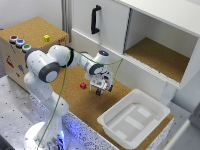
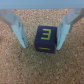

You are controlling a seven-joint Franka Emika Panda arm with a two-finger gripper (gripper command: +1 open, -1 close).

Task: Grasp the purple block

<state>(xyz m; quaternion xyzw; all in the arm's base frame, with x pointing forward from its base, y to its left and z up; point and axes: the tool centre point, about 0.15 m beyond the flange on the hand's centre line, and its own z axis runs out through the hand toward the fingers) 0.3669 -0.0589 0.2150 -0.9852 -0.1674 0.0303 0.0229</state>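
In the wrist view the purple block, a dark cube with a yellow mark on its top face, lies on the cork surface between my two pale blue fingers. My gripper is open and straddles the block. One finger is close against a side of the block and the other stands a small gap away. In the exterior view my gripper is low over the cork mat, pointing down. There the purple block shows just beneath it.
A small red cube lies on the cork mat, toward the exterior view's left of the gripper. A yellow cube sits on a wooden box with coloured buttons. A white bin stands toward the right, a white cabinet behind.
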